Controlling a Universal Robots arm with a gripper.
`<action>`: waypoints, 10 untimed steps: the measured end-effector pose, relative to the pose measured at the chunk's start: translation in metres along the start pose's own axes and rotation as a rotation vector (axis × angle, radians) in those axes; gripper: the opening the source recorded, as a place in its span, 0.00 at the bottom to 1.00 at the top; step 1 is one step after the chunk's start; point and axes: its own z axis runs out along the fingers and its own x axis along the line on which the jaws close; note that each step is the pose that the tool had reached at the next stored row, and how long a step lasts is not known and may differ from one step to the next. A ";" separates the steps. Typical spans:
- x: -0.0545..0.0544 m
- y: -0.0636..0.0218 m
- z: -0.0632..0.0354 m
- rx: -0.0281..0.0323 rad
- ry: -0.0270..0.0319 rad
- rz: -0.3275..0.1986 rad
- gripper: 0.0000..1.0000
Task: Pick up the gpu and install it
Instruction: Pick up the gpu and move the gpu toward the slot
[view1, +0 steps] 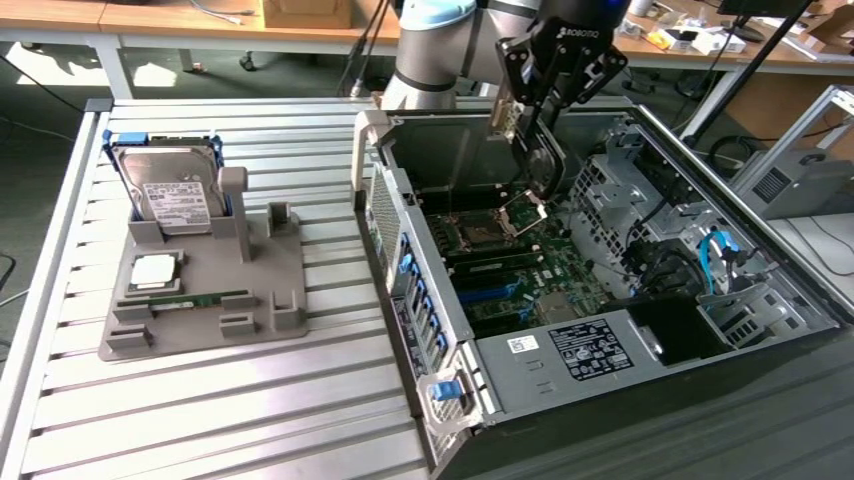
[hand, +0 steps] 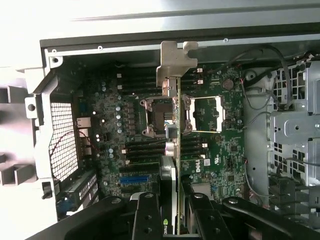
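Claw (view1: 537, 120) clamped on gpu (view1: 538, 165) over open computer case (view1: 534, 385), wrist view catching motherboard (hand: 110, 115) beneath, exterior view hard drive (view1: 174, 190) aside

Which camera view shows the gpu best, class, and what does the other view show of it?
The wrist view: the gpu is close, edge-on, its silver bracket clear against the motherboard, jaws clamping it. The exterior view shows the gpu as a dark sliver hanging over the open case.

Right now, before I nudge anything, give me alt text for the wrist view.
The gripper holds the gpu edge-on, silver bracket at the far end, above the motherboard of the open computer case. The card crosses in front of the CPU socket.
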 end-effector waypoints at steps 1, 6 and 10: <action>-0.001 0.0000 0.0005 0.0002 -0.0001 0.000 0.27; -0.004 0.0004 0.0029 0.0015 -0.0001 0.000 0.27; -0.006 0.0006 0.0047 0.0022 -0.0001 0.000 0.27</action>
